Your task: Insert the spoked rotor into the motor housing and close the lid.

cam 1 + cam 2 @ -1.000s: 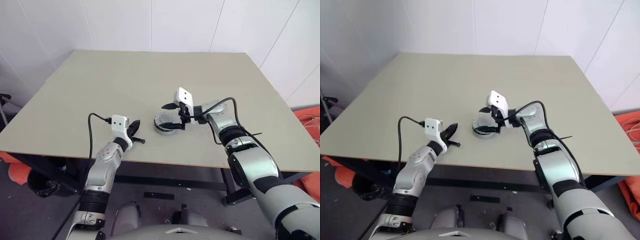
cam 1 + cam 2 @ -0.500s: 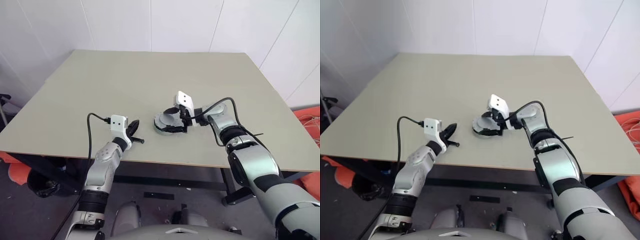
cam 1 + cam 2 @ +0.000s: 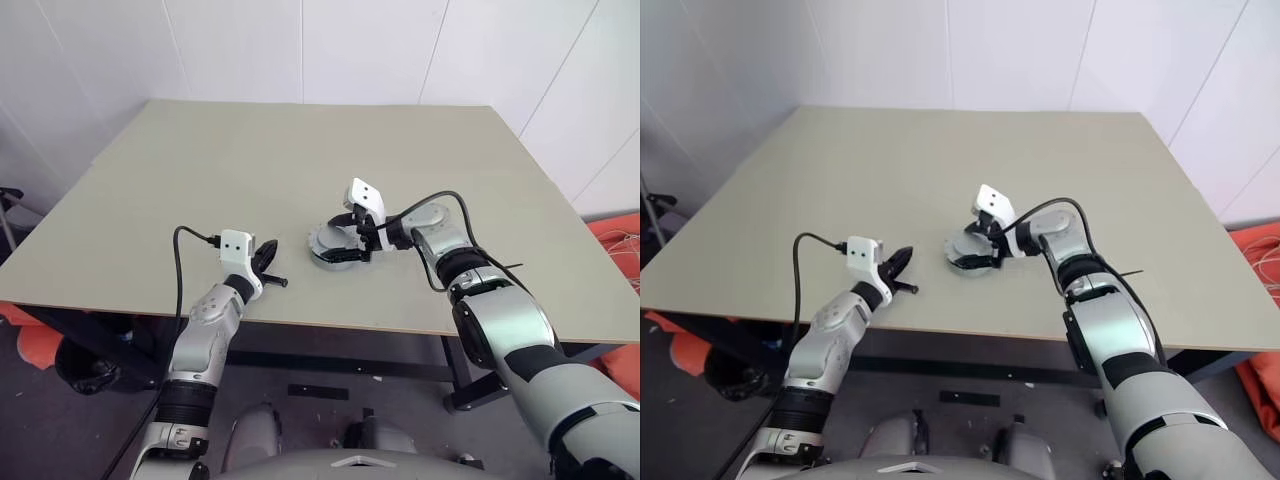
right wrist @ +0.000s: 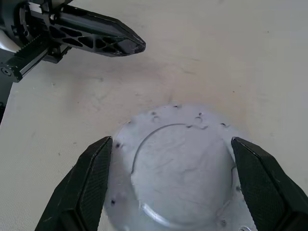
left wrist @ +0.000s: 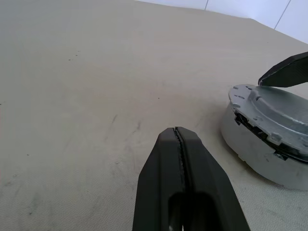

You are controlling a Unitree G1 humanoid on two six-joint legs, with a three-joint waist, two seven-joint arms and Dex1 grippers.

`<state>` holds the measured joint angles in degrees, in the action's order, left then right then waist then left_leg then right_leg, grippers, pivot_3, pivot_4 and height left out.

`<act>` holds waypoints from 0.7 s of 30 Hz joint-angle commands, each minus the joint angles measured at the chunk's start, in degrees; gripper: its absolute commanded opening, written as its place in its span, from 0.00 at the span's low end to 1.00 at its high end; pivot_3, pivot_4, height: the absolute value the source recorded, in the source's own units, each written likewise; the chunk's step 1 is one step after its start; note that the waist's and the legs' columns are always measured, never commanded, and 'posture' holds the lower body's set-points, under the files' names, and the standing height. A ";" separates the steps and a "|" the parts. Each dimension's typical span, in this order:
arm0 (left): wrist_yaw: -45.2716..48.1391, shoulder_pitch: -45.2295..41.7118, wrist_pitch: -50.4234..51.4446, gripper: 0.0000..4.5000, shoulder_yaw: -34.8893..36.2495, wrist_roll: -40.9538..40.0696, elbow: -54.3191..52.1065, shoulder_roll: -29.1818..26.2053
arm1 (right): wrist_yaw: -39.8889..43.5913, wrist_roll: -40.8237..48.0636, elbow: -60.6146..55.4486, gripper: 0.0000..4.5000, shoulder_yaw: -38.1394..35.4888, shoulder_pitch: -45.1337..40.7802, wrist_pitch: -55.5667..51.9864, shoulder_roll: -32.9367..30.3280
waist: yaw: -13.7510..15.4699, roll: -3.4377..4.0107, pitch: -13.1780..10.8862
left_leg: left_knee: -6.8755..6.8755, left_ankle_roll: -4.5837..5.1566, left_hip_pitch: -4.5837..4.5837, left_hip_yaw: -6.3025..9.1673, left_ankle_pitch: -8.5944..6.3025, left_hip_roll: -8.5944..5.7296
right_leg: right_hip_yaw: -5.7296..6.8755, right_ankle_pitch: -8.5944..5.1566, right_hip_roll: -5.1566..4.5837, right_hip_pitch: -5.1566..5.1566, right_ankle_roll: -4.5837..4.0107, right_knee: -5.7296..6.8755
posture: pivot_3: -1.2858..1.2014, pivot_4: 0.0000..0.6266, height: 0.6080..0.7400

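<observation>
1. My right gripper (image 4: 173,187) stands wide, straddling the lid (image 4: 179,168) on the housing (image 5: 262,144), mid-table (image 3: 200,170).
2. My left gripper (image 5: 179,139) is pressed closed, empty, near the housing.

On the table (image 3: 200,170), the lid (image 4: 180,161) sits atop the motor housing (image 5: 252,149) near the front edge, between the spread fingers of the right gripper (image 4: 173,180); the left gripper (image 3: 272,268), closed, lies just to the housing's left, apart from it
</observation>
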<state>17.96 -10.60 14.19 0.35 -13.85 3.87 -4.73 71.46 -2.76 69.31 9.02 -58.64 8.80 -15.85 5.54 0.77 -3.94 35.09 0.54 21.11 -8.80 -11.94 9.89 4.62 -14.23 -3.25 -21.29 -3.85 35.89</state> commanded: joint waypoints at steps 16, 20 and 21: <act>0.15 -0.33 -1.16 0.00 0.45 -0.15 -1.70 -0.16 | 2.46 0.11 -0.79 0.99 -2.06 -1.79 3.01 -0.48 | -0.01 0.00 0.00 | 0.00 0.06 0.09 -0.01 0.00 0.00 | 0.00 0.00 0.00 -0.09 0.00 -0.01 | 0.52 0.00 1.00; 0.05 -0.30 -1.27 0.00 0.53 -0.11 -1.63 -0.15 | -0.24 -1.00 -0.30 0.99 -1.89 -2.08 6.37 -0.29 | -0.01 0.00 0.00 | -0.01 0.06 0.10 -0.01 0.00 0.00 | 0.00 0.00 0.00 -0.11 -0.01 -0.02 | 0.52 0.00 1.00; 0.05 -0.29 -1.30 0.00 0.52 -0.09 -1.62 -0.15 | -0.52 -1.17 -0.14 0.99 -1.87 -2.13 6.78 -0.27 | -0.02 0.00 0.00 | -0.01 0.06 0.10 -0.01 0.00 0.00 | 0.00 0.00 0.00 -0.11 0.00 -0.02 | 0.52 0.00 1.00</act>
<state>17.96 -10.54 14.14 0.37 -13.85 3.87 -4.71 71.75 -3.69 69.29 7.51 -58.78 13.66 -16.11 5.53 0.77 -3.94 35.08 0.60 21.21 -8.81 -11.94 9.90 4.62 -14.24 -3.25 -21.40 -3.86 35.87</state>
